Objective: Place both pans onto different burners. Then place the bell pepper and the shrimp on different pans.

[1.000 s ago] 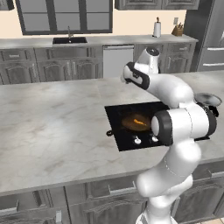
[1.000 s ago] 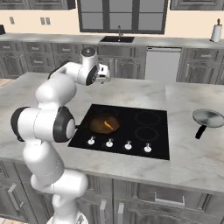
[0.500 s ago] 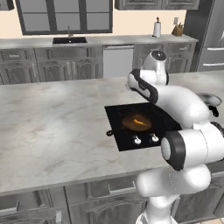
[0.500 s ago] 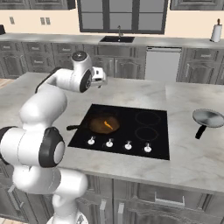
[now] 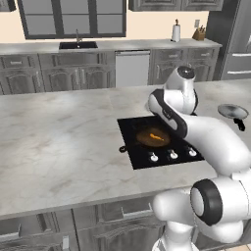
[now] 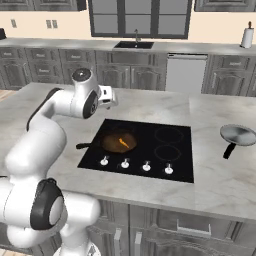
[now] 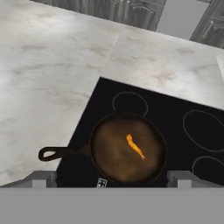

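Shrimp (image 7: 135, 147) lies in skillet (image 7: 127, 147) on cooktop (image 7: 192, 148) — steel pan (image 6: 238, 135) apart; pincer (image 6: 113, 98) spread.

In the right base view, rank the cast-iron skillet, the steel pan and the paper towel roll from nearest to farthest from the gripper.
From the gripper:
1. Cast-iron skillet, on the cooktop just below it.
2. Steel pan, on the counter far right.
3. Paper towel roll, back counter, right corner.

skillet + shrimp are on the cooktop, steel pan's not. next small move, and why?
Probably lower the open gripper toward the skillet. The steel pan sits on the counter right of the cooktop, off any burner, while the skillet already holds the shrimp on a front burner.
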Motion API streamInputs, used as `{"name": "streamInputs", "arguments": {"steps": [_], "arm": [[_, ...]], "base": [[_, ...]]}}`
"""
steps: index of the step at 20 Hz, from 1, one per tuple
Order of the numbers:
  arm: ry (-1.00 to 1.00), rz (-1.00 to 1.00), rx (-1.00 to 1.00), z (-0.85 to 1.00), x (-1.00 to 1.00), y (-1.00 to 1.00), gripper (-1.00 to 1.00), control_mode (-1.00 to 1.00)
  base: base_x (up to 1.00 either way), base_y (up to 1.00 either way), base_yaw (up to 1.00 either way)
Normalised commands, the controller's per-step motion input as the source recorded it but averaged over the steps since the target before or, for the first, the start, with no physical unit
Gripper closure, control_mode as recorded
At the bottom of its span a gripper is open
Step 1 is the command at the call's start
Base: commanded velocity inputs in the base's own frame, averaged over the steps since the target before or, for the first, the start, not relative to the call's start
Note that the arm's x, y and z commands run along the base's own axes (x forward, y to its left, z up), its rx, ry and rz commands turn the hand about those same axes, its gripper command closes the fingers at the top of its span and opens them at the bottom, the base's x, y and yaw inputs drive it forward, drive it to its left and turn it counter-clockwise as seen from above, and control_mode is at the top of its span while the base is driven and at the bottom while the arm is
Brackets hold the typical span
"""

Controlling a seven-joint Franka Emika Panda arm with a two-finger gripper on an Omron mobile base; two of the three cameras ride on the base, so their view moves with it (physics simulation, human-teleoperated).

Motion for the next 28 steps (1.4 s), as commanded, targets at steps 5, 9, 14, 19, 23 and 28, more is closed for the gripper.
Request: {"name": "streamInputs", "arguments": {"steps": [5,9,14,19,23,28], "arm": [[0.0,0.0,0.12,0.0,-0.52,0.0,-1.0,-1.0],[0.0,0.0,0.0,0.0,-0.21,0.01,-1.0,-1.0],[0.0,0.0,-0.01,0.0,-0.05,0.01,-1.0,-1.0],[0.0,0.0,0.0,0.0,-0.15,0.0,-1.0,-1.0],[0.0,0.0,0.0,0.0,-0.36,0.0,-1.0,-1.0],[0.0,0.0,0.0,0.0,-0.22,0.0,-1.0,-1.0]], "base": [[0.0,0.0,0.0],[0.0,0.0,0.0],[0.0,0.0,0.0],[0.0,0.0,0.0],[0.0,0.0,0.0],[0.0,0.0,0.0]]}}
